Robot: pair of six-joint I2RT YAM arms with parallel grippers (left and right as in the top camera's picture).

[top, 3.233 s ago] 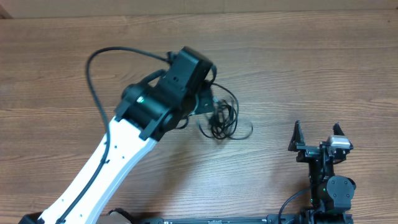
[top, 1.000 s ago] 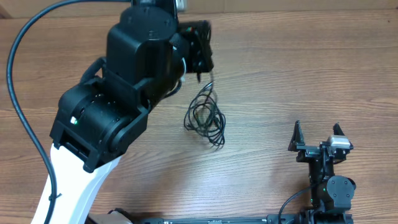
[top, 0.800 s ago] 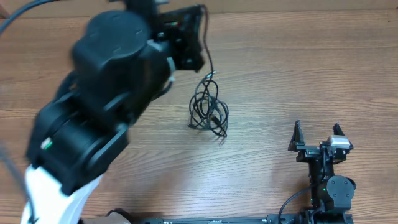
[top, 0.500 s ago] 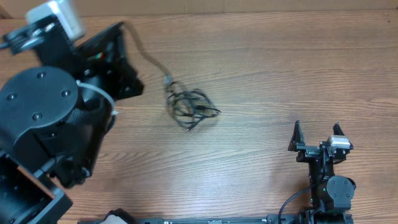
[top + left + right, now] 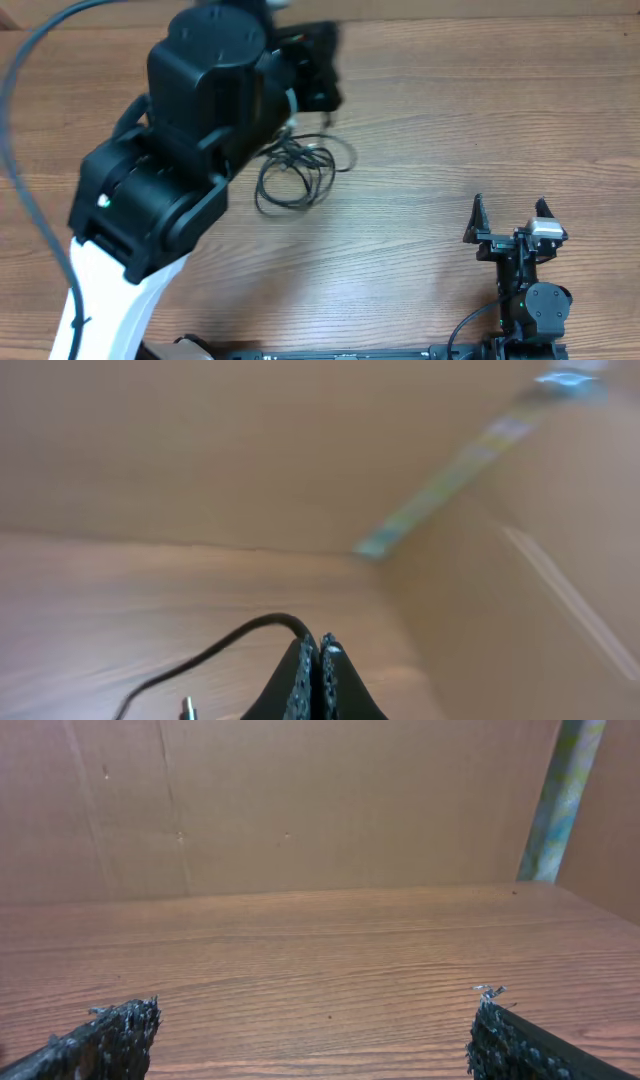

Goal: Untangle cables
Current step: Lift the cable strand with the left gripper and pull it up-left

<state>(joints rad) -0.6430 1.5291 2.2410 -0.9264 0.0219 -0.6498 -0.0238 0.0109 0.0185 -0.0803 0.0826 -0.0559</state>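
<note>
Left jaws are pressed together, pinching one strand of the cables (image 5: 296, 172); you can see the cord curving out of the tips in the left wrist view. The rest of the tangle lies in loose loops on the counter (image 5: 450, 130), right beside the left arm (image 5: 190, 150). Right jaws are spread wide, well apart from it.

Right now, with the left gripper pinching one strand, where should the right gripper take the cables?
Probably the wide loop at the near edge of the cables: it lies flat and open. Come from above on the right gripper's side; the left gripper and its arm cover the far side.
</note>
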